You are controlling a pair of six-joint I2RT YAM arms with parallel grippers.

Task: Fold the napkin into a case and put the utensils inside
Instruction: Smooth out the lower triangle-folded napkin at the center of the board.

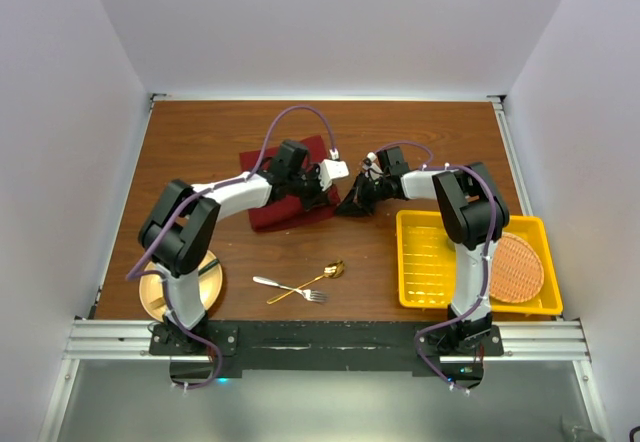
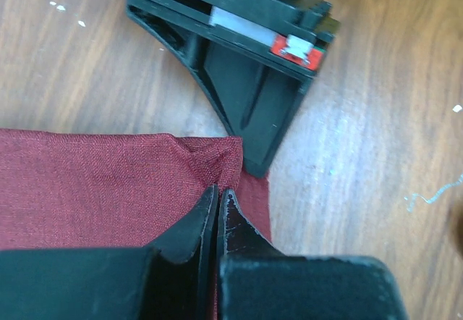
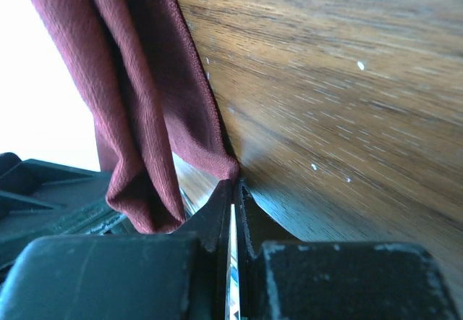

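Left jaws, right jaws — each tight on a corner of the maroon napkin [image 2: 94, 190].

My left pincer [image 2: 218, 190] and right pincer [image 3: 233, 184] are black; the napkin [image 1: 272, 214] plain maroon, fork [image 1: 268, 283] silver, spoon [image 1: 331, 270] gold, tray [image 1: 430, 262] yellow, woven mat [image 1: 516, 267] orange, table [image 1: 200, 142] brown wood-grain.

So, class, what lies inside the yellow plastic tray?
A round orange woven mat sits at the right end of the tray; its ribbed floor beside looks bare. The strip under the right arm is hidden.
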